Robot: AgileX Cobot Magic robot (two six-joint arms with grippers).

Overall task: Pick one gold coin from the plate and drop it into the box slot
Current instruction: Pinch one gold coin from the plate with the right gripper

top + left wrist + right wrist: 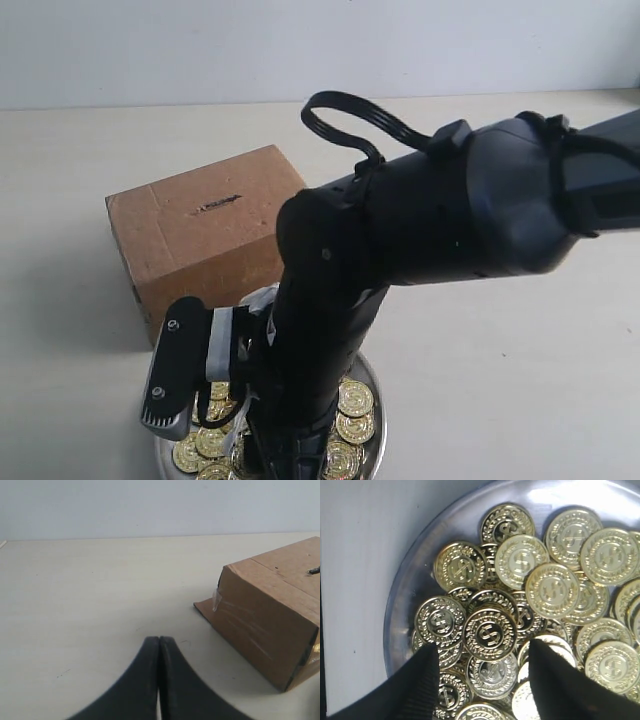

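The brown cardboard box [200, 235] stands on the table with the dark slot [217, 203] in its top face. In front of it lies the silver plate [378, 425], heaped with gold coins [353, 398]. My right arm reaches down over the plate. In the right wrist view my right gripper [482, 650] is open just above the pile, one finger on each side of a gold coin [490, 632], holding nothing; the plate's rim [410, 570] curves round the coins. My left gripper [159, 640] is shut and empty, well above bare table, apart from the box [270, 625] and its slot [314, 571].
The pale table [500, 380] stretches back to a light wall [200, 50]. The right arm's black body [430, 210] and its cable loop [345, 115] hide much of the plate and the box's near right corner.
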